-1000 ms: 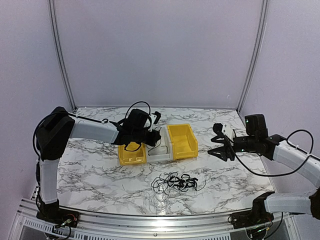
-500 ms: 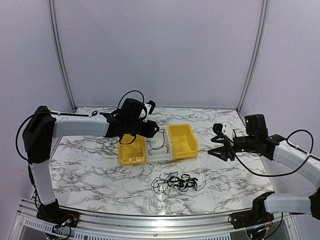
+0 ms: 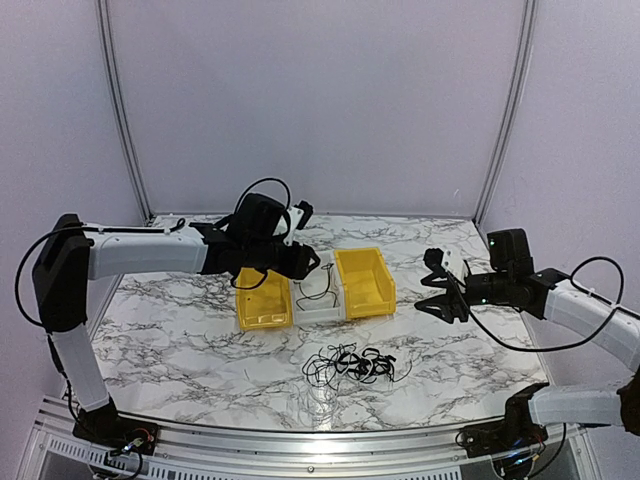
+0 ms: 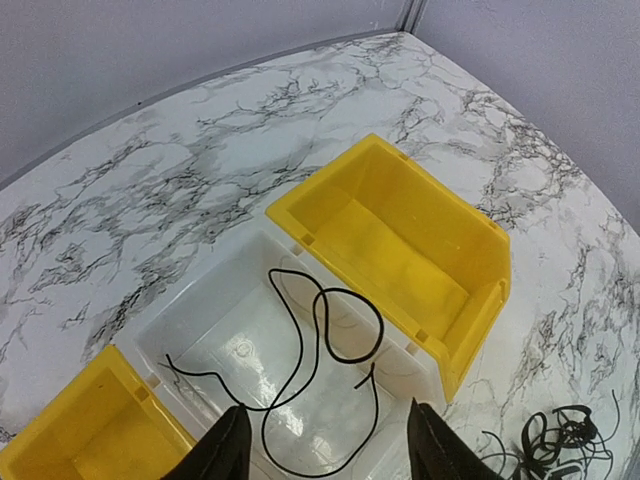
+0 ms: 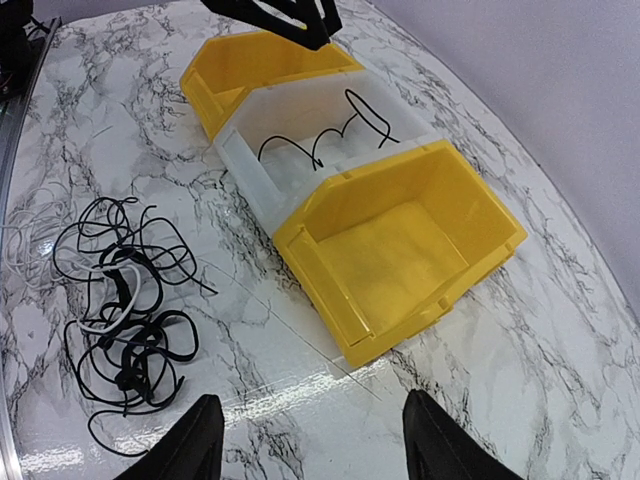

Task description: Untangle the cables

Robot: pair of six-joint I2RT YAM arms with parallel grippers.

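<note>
Marble-patterned table [image 3: 180,330] lay under white-walled booth panels, with three bins in a row near its middle; the clear bin [image 3: 318,300] served as the mark for everything else. Touching the clear bin's left side sat the left yellow bin [image 3: 263,305], which held nothing that the views showed. Above the clear bin hung the left gripper [image 4: 330,455], its jaws spread wide with nothing between them. A single black cable [image 4: 320,350] lay looped on the clear bin's floor below it, free of both fingers. Against the clear bin's right side sat the right yellow bin [image 5: 400,240], also bare inside. In front of the clear bin, nearer the arm bases, the rest of the cables [image 3: 352,365] lay knotted in one low heap on the table, black loops wound about a pale cord [image 5: 105,322]. Well to the right of the clear bin, past the right yellow bin, the right gripper [image 3: 430,288] hovered with its jaws wide apart, carrying nothing. One cable seemed sorted, so the next job was probably the heap. It would go best by picking a loose end or an outer loop at the heap's edge, closing on that one strand only, and drawing it out slowly while the other gripper pinned the remainder, since cords this thin could slip or drag the whole knot along.
</note>
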